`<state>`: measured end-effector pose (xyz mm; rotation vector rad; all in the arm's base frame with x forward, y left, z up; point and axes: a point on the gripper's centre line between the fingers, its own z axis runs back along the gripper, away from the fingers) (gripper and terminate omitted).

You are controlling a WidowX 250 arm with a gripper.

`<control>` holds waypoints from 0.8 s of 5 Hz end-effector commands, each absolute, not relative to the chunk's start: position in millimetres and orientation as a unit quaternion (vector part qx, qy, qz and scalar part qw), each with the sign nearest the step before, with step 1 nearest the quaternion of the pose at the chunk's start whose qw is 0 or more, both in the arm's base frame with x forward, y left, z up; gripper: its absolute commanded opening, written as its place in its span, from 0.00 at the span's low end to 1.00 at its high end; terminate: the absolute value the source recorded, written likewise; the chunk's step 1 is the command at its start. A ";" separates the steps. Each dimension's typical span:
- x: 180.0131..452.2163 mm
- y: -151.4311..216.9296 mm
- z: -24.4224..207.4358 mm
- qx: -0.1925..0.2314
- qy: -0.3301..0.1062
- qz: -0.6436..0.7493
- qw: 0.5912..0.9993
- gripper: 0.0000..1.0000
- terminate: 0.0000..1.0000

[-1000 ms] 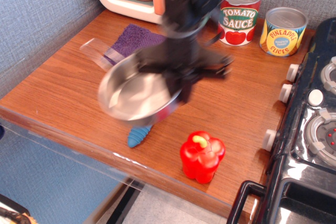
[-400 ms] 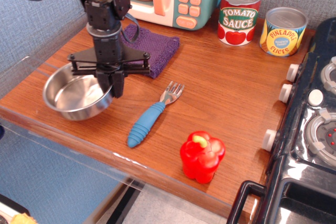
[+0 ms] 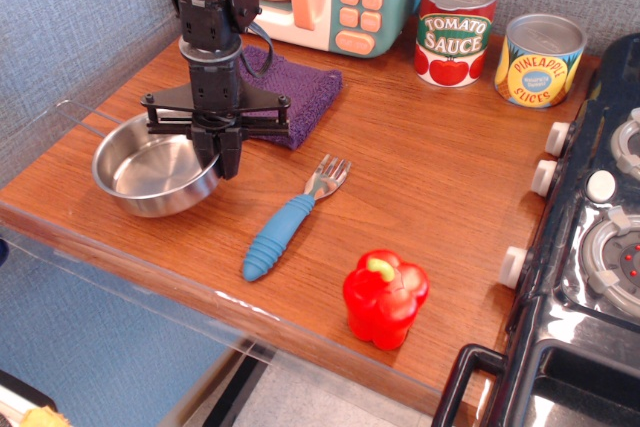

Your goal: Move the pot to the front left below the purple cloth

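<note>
Gripping the right rim of the pot (image 3: 155,166), the gripper (image 3: 218,155) has its fingers closed on the metal edge, as far as this view shows. The pot sits at the left of the frame, on the wooden counter (image 3: 430,177) near its front edge, just below and left of the purple cloth (image 3: 290,97). Judged from this placement, the move looks essentially complete; only release and withdrawal remain. The pot is empty.
</note>
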<state>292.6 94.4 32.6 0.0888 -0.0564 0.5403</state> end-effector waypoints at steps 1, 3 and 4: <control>279.5 101.1 42.7 0.040 -0.032 0.283 0.958 1.00 0.00; 295.3 55.7 74.6 0.006 -0.086 0.188 0.978 1.00 0.00; 294.5 21.1 96.0 -0.027 -0.119 0.115 0.986 1.00 0.00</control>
